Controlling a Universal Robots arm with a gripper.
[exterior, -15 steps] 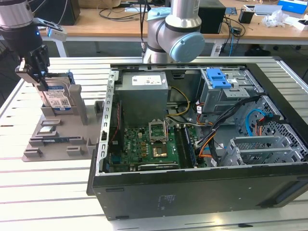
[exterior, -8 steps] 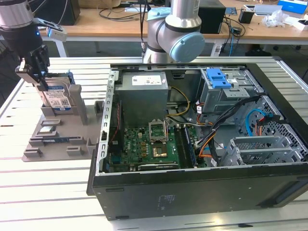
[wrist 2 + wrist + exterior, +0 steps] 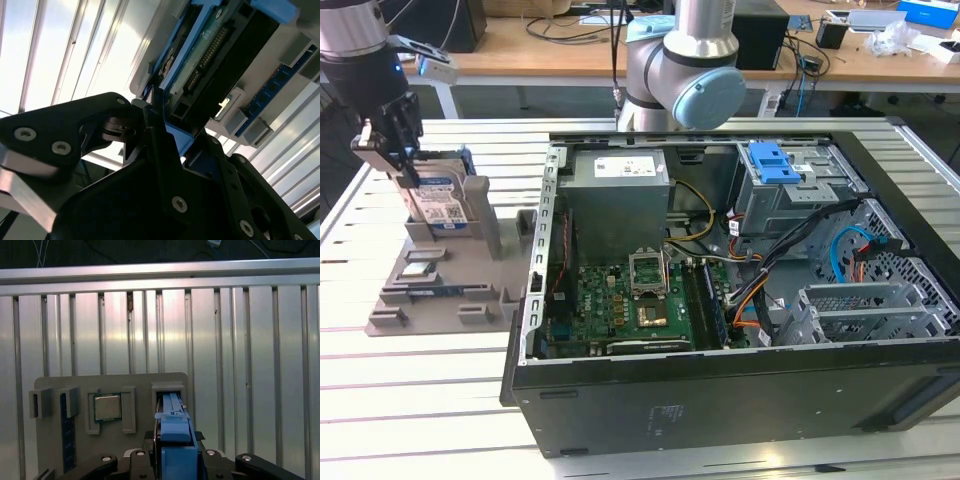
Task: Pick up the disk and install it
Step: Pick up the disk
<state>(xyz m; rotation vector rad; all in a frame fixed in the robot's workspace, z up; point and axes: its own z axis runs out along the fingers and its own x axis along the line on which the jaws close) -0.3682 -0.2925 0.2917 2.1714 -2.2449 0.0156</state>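
The disk (image 3: 442, 203) stands on edge in a slot of the grey holder (image 3: 440, 300) at the exterior view's left, its white-and-blue label facing outward. My gripper (image 3: 405, 165) comes down over the disk's top end, with one finger on each side of the blue side rail. In the second wrist view the black fingers (image 3: 155, 125) press against the blue rail beside the disk (image 3: 215, 55) and its connector side. In the first wrist view the blue rail of the disk (image 3: 174, 440) sits between the gripper's knuckles, above the holder (image 3: 50, 385).
An open computer case (image 3: 720, 400) lies to the exterior view's right of the holder, with a blue drive-bay bracket (image 3: 770, 160) at its far side. A square silver chip (image 3: 107, 407) and a memory stick (image 3: 67, 432) rest in the holder. The arm's base (image 3: 680, 70) stands behind the case.
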